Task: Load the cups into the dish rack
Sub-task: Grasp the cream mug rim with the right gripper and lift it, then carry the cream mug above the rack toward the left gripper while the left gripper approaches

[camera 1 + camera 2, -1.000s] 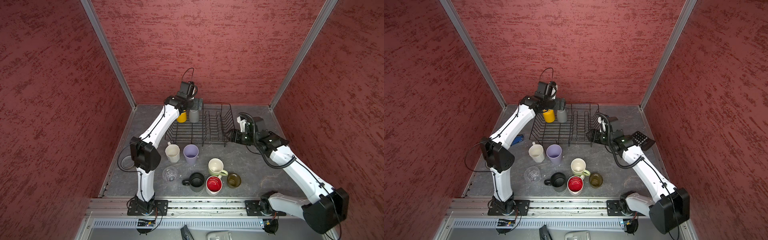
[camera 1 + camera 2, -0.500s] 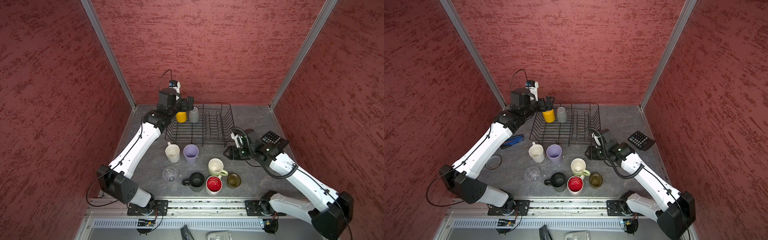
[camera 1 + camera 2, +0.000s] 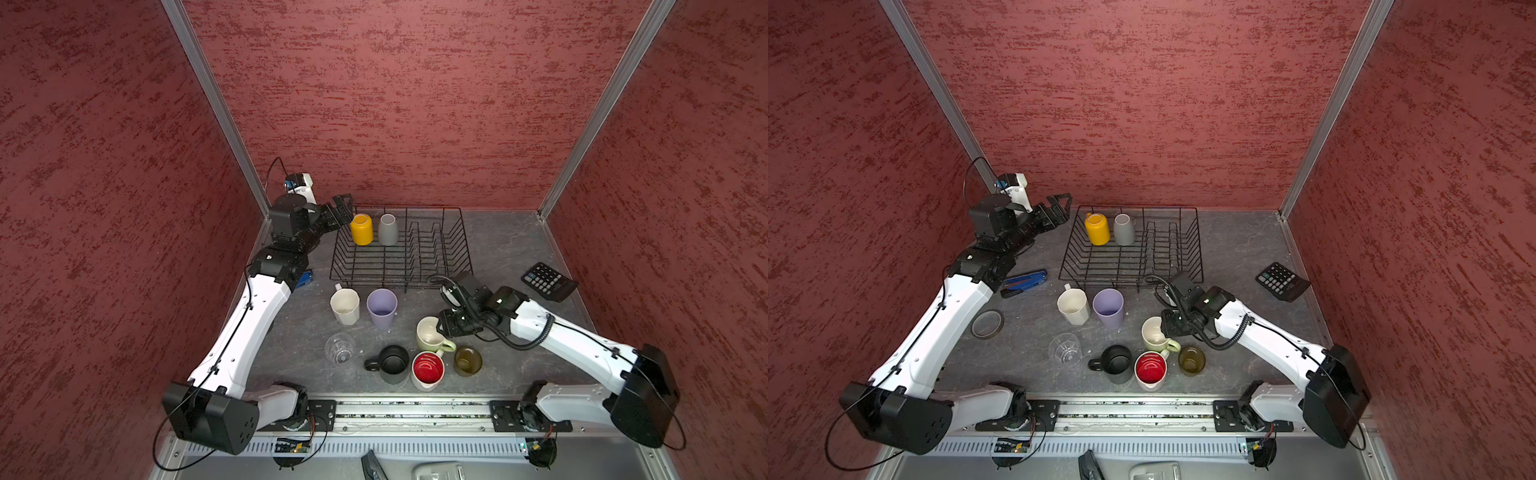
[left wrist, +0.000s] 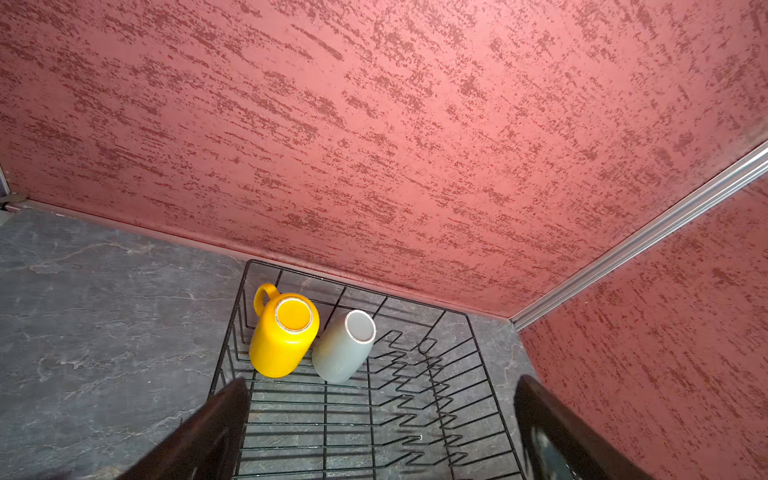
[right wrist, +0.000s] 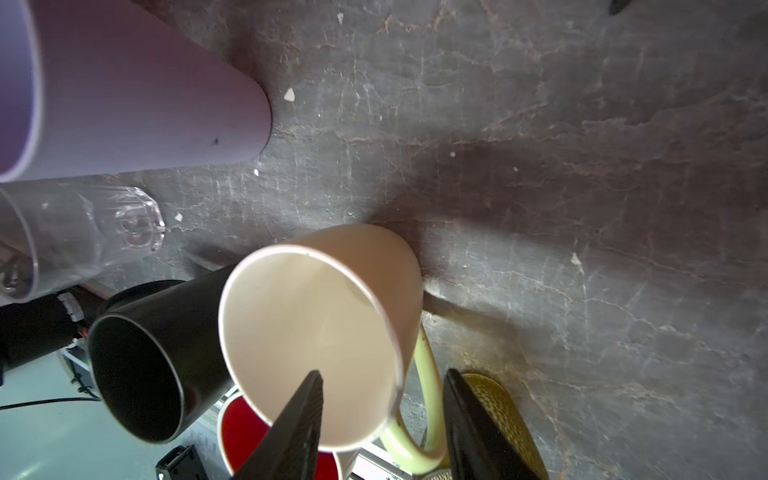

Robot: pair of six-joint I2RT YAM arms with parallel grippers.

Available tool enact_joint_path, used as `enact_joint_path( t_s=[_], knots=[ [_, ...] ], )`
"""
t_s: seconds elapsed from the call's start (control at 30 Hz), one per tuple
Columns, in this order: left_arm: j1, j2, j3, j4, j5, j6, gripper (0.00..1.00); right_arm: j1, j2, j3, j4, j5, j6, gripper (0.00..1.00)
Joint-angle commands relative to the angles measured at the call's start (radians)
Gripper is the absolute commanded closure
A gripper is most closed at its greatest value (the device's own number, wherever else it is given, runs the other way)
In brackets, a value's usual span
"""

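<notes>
The right hand (image 5: 382,374) was on the pale green mug (image 3: 430,336), which sat upright on the table (image 3: 498,249) a little in front of the dish rack (image 3: 374,262). Its fingers stood apart, straddling the mug wall but not pinching it yet.

My take: squeeze firmly and lift straight up, because the black mug (image 5: 145,365) crowded in close and the olive glass (image 5: 498,399) sat right by the outer finger. Mind the handle too. Then tip it mouth-down beside the grey mug (image 4: 343,353) and yellow mug (image 4: 284,336), both upside down in the rack's far corner.

Only the right wrist view showed one finger inside the mug and the other outside by the handle. In both top views the hand covered that. The left wrist view showed the left hand (image 4: 380,384) spread wide and empty near that corner. Only a top view caught the tape roll (image 3: 987,324).
</notes>
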Motion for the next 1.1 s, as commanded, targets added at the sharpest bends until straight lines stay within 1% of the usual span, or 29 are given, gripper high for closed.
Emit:
enact_joint_path(
  t_s=[0.0,0.13,0.33,0.37,0.47,0.7,0.87,0.97,1.07],
  knots=[
    [0.014,-0.030,-0.020,0.039,0.039,-0.024,0.00,0.028,0.035,0.041,-0.002,0.087,0.019,0.54],
    [0.032,-0.047,-0.038,0.038,0.054,-0.036,0.00,0.047,0.093,0.055,0.037,0.109,0.024,0.62],
    [0.062,-0.071,-0.050,0.029,0.072,-0.042,0.00,0.068,0.145,0.099,0.037,0.178,-0.002,0.70],
    [0.064,-0.077,-0.055,0.029,0.075,-0.044,0.00,0.068,0.174,0.104,0.036,0.187,-0.008,0.72],
    [0.075,-0.093,-0.073,0.031,0.079,-0.055,0.00,0.069,0.193,0.113,0.038,0.203,-0.021,0.76],
    [0.098,-0.119,-0.102,0.035,0.088,-0.073,0.00,0.069,0.212,0.125,0.043,0.235,-0.042,0.86],
    [0.108,-0.133,-0.111,0.036,0.092,-0.078,0.00,0.070,0.221,0.150,0.029,0.250,-0.063,0.95],
    [0.114,-0.144,-0.122,0.043,0.091,-0.084,0.00,0.070,0.212,0.174,0.003,0.286,-0.079,1.00],
    [0.123,-0.153,-0.137,0.055,0.090,-0.096,0.00,0.070,0.200,0.203,-0.036,0.332,-0.100,1.00]
  ],
)
